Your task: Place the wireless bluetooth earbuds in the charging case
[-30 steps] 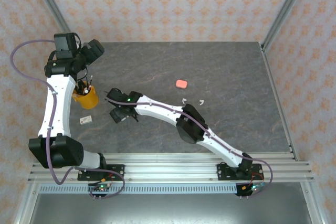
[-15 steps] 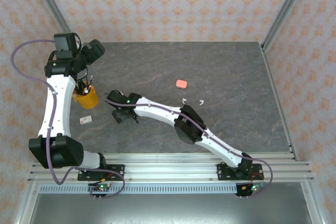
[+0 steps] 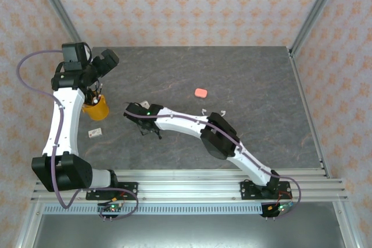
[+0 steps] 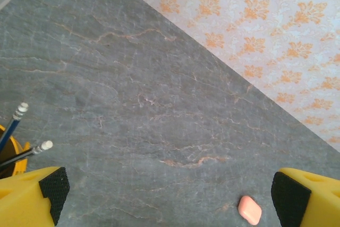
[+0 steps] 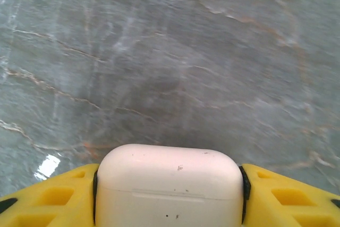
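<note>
Squarely gripped crosswise in my right end effector (image 5: pixel 169 195), the white charging case (image 5: pixel 169 171) lies well left of a white earbud (image 3: pixel 203 111) on the counter (image 3: pixel 261 79), nearer this arm.

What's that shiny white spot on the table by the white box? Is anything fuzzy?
Right wrist view: the spot is light glaring off the glossy table, left of the white case; the far table looks soft. Left wrist view: sharp, the pink case crisp. Top view: faint shadow under the right arm.
</note>
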### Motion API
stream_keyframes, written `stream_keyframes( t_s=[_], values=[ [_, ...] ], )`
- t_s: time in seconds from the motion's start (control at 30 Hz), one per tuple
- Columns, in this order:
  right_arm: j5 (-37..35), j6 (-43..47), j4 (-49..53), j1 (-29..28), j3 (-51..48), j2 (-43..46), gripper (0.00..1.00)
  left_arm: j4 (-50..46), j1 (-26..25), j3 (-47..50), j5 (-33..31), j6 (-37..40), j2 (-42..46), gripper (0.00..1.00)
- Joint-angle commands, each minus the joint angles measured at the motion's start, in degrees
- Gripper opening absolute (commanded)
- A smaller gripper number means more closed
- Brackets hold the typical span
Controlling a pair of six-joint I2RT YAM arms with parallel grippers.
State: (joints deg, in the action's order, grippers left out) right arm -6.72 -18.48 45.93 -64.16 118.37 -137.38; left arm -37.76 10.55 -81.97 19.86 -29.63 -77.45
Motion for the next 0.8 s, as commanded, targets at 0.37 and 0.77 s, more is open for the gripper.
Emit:
stream_keyframes(
  t_s=[0.37, 0.77],
  values=[
    [-5.83, -18.57, -8.63, 6.38, -33.47, 24.38, 0.54, 5.98, -11.57, 3.43, -0.12, -5.08, 2.31, 1.0],
    [-6.43, -32.91, -7.69, 7.19, -47.3, 32.45, 0.53, 12.01, -24.32, 9.77, -4.06, -10.02, -0.23, 1.0]
  ],
)
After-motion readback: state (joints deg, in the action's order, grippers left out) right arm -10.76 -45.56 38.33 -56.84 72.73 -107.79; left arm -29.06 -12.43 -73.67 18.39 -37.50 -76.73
